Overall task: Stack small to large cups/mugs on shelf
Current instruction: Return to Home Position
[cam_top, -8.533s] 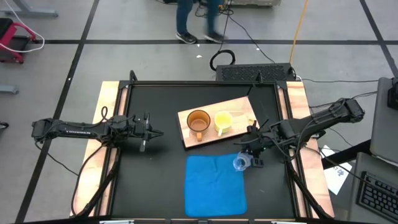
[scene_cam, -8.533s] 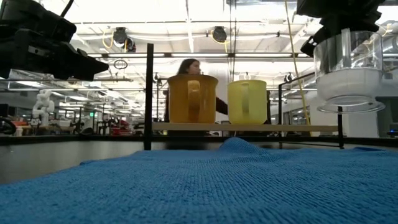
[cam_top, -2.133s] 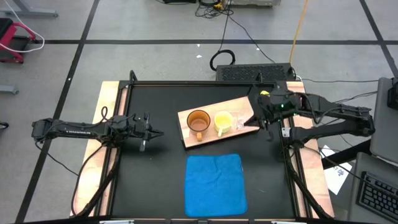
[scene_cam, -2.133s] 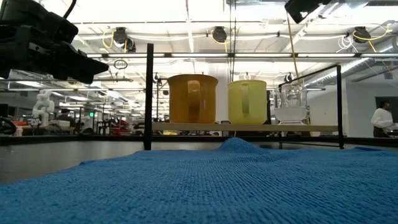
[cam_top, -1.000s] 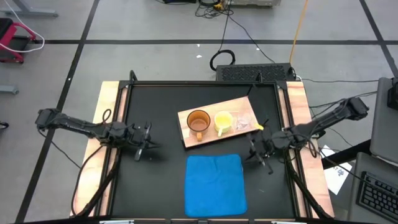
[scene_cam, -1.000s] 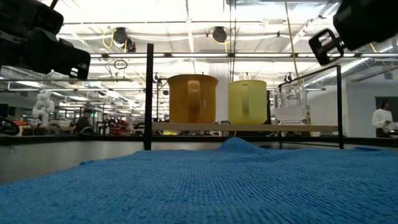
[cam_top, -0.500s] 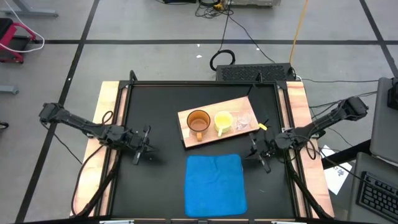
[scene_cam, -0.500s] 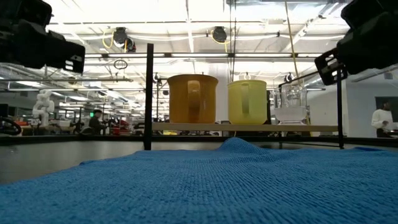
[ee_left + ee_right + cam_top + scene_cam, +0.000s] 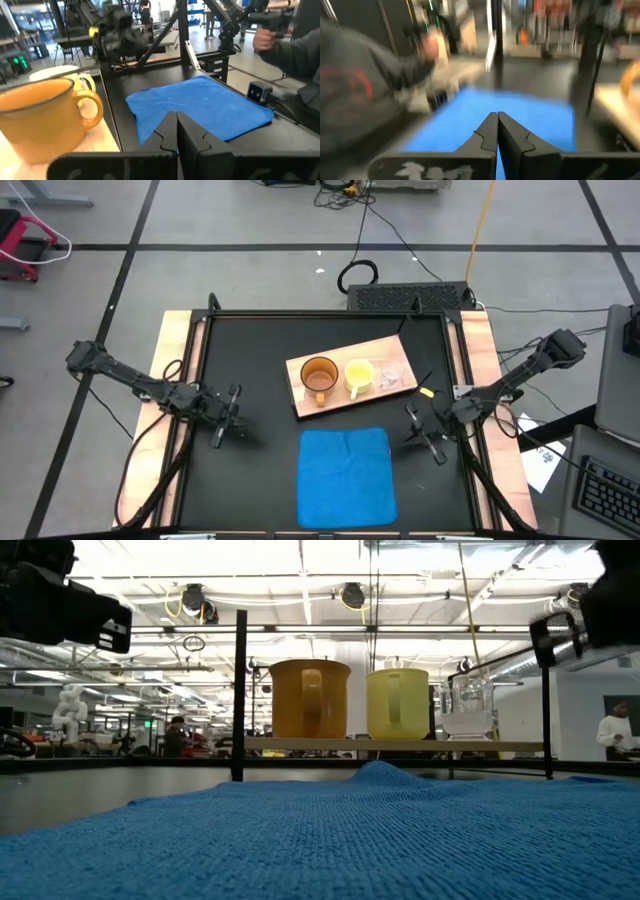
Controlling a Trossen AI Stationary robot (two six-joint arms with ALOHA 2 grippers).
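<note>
On the light-wood shelf (image 9: 300, 400) three vessels stand upright in a row: the amber-brown mug (image 9: 319, 376), the yellow mug (image 9: 358, 375) and the clear cup (image 9: 392, 375). The low view shows all three resting on their bases: the amber mug (image 9: 310, 700), the yellow mug (image 9: 397, 703) and the clear cup (image 9: 467, 710). My left gripper (image 9: 236, 423) hovers shut, left of the blue mat (image 9: 347, 477); in its wrist view it (image 9: 176, 131) points level past the amber mug (image 9: 42, 117). My right gripper (image 9: 408, 428) hovers shut, right of the mat (image 9: 505, 115), near the shelf's near right corner.
The blue mat lies flat in front of the shelf. A black frame with upright posts (image 9: 240, 690) runs round the table. A person's sleeve and hand (image 9: 290, 40) show beyond the table's near side. Bare black table lies on both sides of the mat.
My right gripper has sunk and drawn a little toward the table's near right corner, away from the shelf, staying shut. My left gripper has swung slightly toward the near edge. The three vessels and the shelf have not moved.
</note>
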